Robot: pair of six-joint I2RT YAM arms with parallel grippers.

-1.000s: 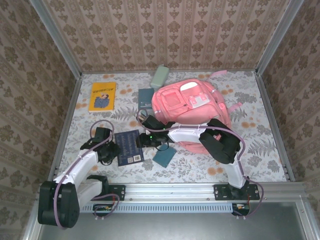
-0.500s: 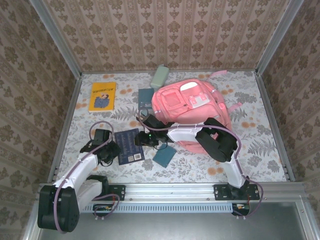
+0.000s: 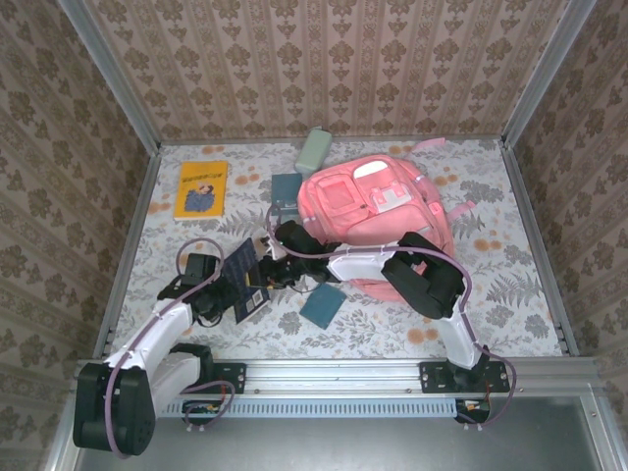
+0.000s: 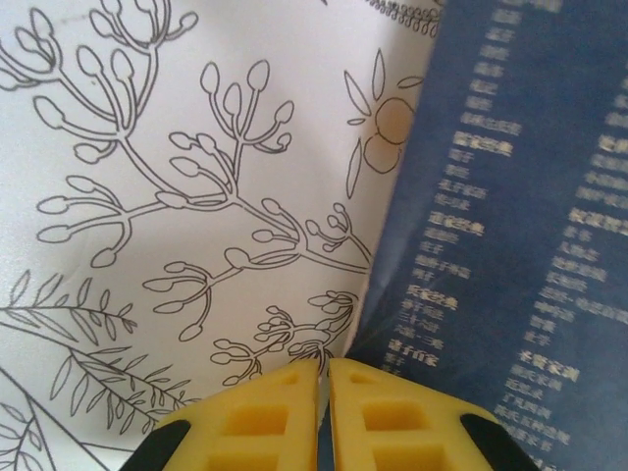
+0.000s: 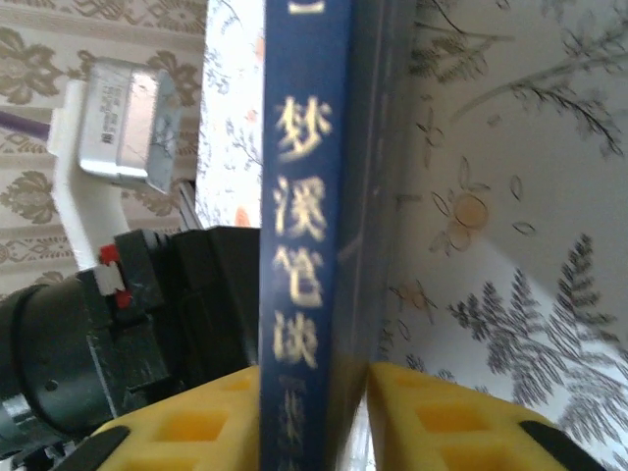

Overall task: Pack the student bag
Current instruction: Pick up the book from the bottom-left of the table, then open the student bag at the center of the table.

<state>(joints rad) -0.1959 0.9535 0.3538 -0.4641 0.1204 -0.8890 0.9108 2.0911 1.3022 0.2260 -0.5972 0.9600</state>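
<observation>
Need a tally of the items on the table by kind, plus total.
Pink backpack: 1
Books: 4 (yellow book, navy book, teal book near the arms, teal book by the backpack)
Pale green case: 1
Total: 6

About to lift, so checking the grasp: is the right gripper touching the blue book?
Touching. In the right wrist view the blue book stands on edge between the fingers of the right gripper, with the left yellow pad against its side and a gap still showing at the right pad.
</observation>
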